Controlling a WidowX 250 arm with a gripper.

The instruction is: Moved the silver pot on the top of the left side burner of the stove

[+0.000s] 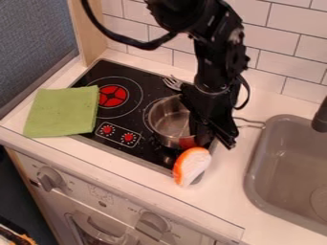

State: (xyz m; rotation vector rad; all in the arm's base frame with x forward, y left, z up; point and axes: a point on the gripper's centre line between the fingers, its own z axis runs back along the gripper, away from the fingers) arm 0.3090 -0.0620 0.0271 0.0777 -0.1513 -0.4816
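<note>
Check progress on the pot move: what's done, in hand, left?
Done: gripper is at the right side of the silver pot. In hand: seemingly the grasp; can't tell if it's secured. Left: carry and set-down, since the pot sits at the right burner and the left burner's red centre is uncovered.

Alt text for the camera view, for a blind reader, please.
A black robot gripper at a round silver metal pot, right of the red left burner on a black stovetop. Nearby: square green cloth, silver fork, orange-and-white oval object, gray sink.
</note>
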